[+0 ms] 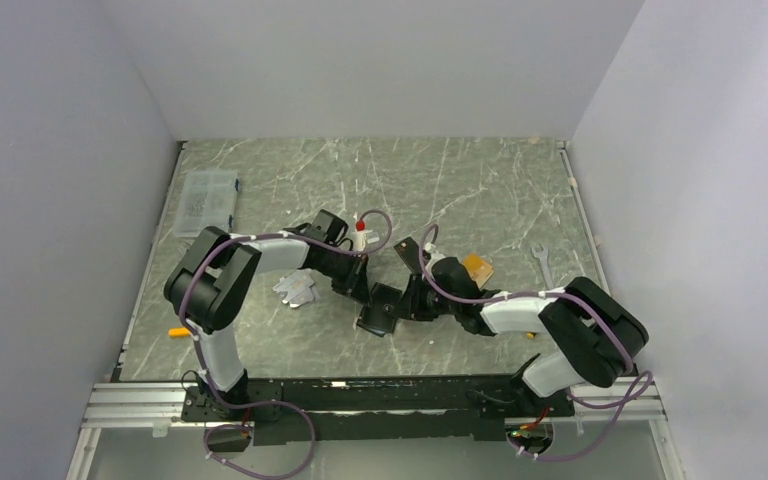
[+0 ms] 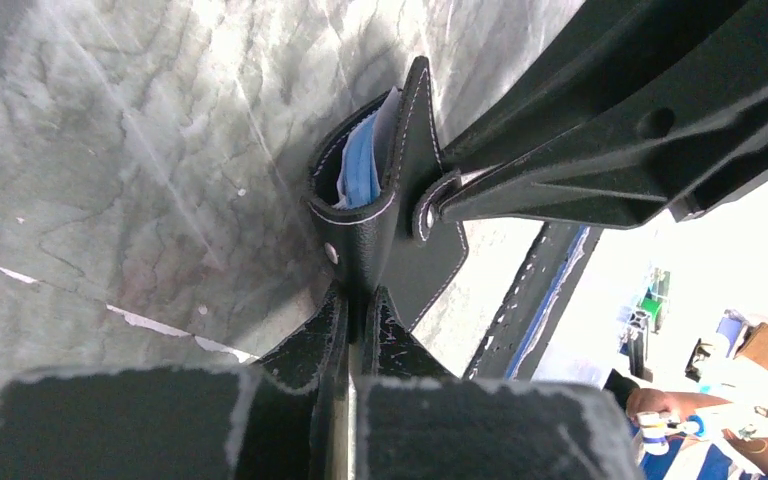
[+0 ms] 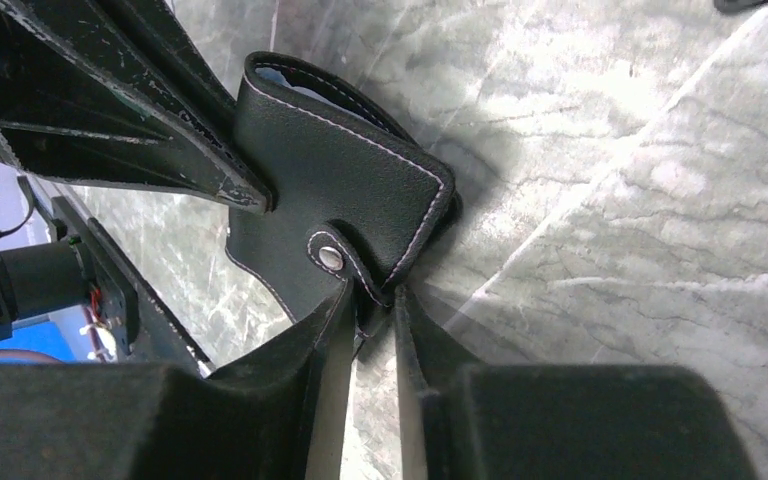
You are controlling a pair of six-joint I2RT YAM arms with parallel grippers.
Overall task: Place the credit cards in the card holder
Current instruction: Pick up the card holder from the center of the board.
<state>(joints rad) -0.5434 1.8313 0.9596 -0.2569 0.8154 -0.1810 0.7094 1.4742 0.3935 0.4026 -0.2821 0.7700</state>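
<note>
The card holder [image 1: 380,312], a black folding wallet, is held up between both grippers at the table's middle. My left gripper [image 2: 365,300] is shut on its lower edge near a snap stud. The wallet [image 2: 385,200] gapes slightly and shows bluish inner pockets [image 2: 358,165]. My right gripper [image 3: 375,295] is slightly open at the corner of the card holder [image 3: 330,170] beside the snap tab. In the top view the left gripper [image 1: 368,292] and right gripper [image 1: 407,305] meet at the wallet. Two overlapping credit cards [image 1: 477,267], one orange and one tan, lie on the table behind the right wrist. No card is in either gripper.
A crumpled white glove [image 1: 295,288] lies left of the left gripper. A clear box sits at the far left, a wrench [image 1: 543,262] at the right. A small red-capped bottle [image 1: 361,235] stands behind the left wrist, and an orange bit [image 1: 177,332] lies near the left base.
</note>
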